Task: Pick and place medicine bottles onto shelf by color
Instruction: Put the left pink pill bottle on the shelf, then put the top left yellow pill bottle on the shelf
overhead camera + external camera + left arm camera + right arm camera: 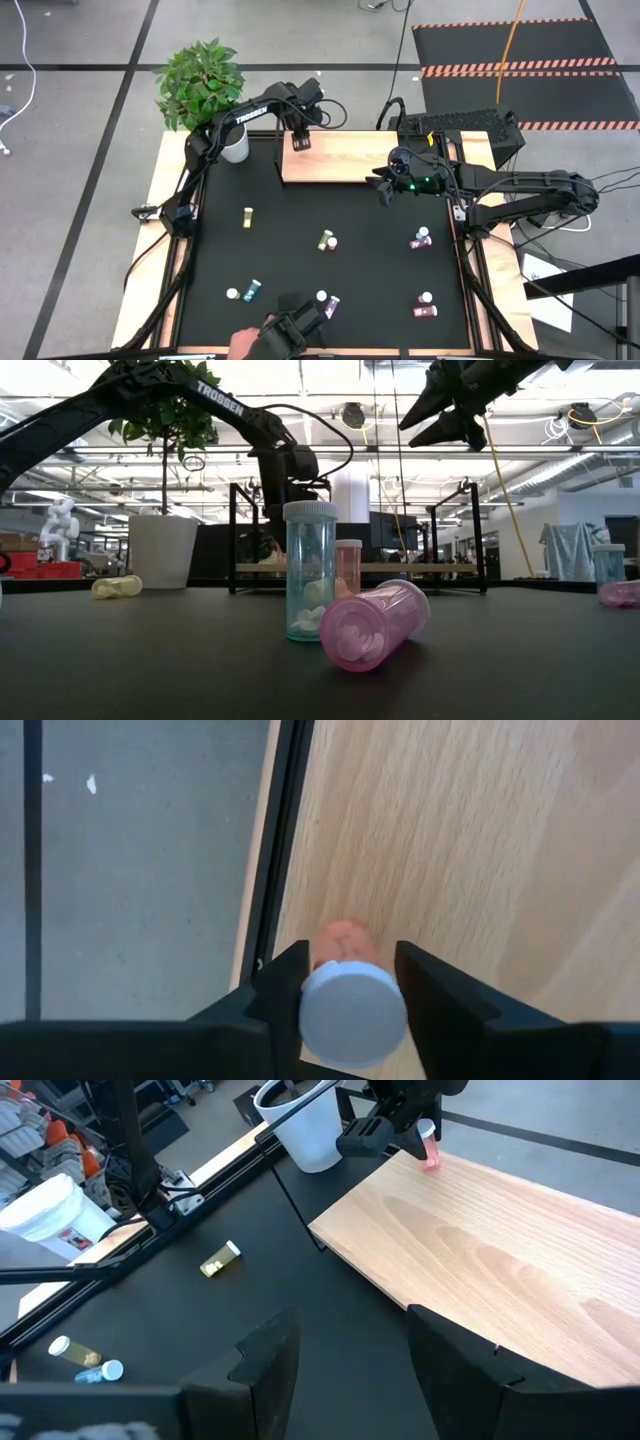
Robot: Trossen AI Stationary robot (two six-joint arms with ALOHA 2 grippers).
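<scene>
Where woodgrain shelf [480, 840] spreads, cylindrical pink bottle [345, 942]

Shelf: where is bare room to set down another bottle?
The shelf is bare from the middle to its far end, toward the right gripper. Only the end by the plant pot is crowded: there the left gripper holds a pink bottle.

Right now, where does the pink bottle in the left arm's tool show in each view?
High view: hidden under the left tool, at the shelf's left end.
Low view: pink bottle stands on the shelf, behind the teal bottle.
Left wrist view: between the fingers, white cap up.
Right wrist view: far corner of the shelf.
Shared landmark: the shelf.
</scene>
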